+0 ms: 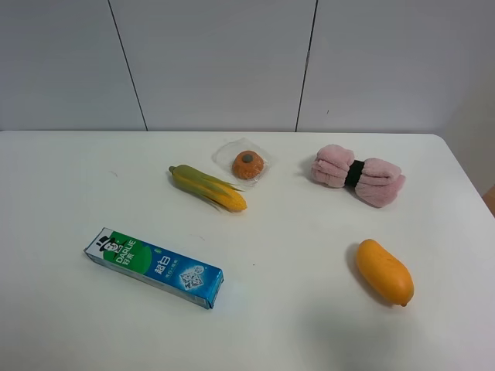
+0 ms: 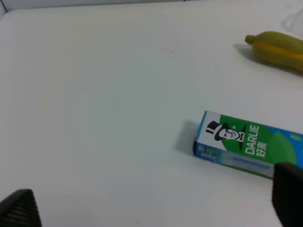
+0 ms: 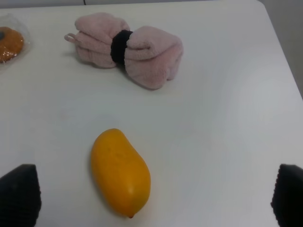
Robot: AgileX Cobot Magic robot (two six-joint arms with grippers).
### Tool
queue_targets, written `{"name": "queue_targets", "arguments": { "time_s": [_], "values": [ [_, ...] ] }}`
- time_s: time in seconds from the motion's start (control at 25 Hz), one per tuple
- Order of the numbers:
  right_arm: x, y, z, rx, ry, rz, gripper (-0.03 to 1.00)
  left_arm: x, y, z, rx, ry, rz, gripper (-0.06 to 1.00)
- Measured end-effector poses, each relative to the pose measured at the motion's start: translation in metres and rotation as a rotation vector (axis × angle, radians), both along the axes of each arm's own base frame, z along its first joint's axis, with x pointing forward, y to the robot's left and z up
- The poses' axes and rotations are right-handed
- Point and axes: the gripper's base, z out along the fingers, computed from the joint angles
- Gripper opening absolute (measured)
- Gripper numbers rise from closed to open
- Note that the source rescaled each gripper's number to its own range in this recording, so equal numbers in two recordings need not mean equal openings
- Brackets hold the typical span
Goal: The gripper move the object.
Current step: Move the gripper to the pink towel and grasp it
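The towel (image 1: 357, 175) lies on the table (image 1: 62, 325) toward its far right side, with nothing touching it. The mango (image 1: 384, 271) sits nearer the front on the same side. The right gripper (image 3: 154, 196) hangs above the mango, its fingers spread wide and holding nothing. The left gripper (image 2: 154, 203) is spread just as wide near the toothpaste box (image 2: 246, 144), with the corn (image 2: 277, 47) farther off.

White table (image 1: 62, 325) — pale panelled wall (image 1: 216, 62) behind, dark seams.
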Motion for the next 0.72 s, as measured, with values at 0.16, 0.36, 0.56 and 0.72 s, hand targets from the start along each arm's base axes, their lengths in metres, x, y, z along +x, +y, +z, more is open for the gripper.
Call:
{"name": "queue_targets", "arguments": {
  "time_s": [0.16, 0.36, 0.56, 0.72],
  "values": [
    [0.0000, 0.0000, 0.0000, 0.000, 0.000, 0.000, 1.00, 0.0000, 0.0000, 0.0000, 0.000, 0.000, 0.000, 1.00],
    [0.0000, 0.0000, 0.0000, 0.000, 0.000, 0.000, 1.00, 0.0000, 0.0000, 0.0000, 0.000, 0.000, 0.000, 1.00],
    [0.0000, 0.0000, 0.0000, 0.000, 0.000, 0.000, 1.00, 0.0000, 0.0000, 0.0000, 0.000, 0.000, 0.000, 1.00],
    [0.0000, 0.0001, 0.0000, 0.001, 0.000, 0.001, 1.00, 0.0000, 0.0000, 0.0000, 0.000, 0.000, 0.000, 1.00]
  ]
}}
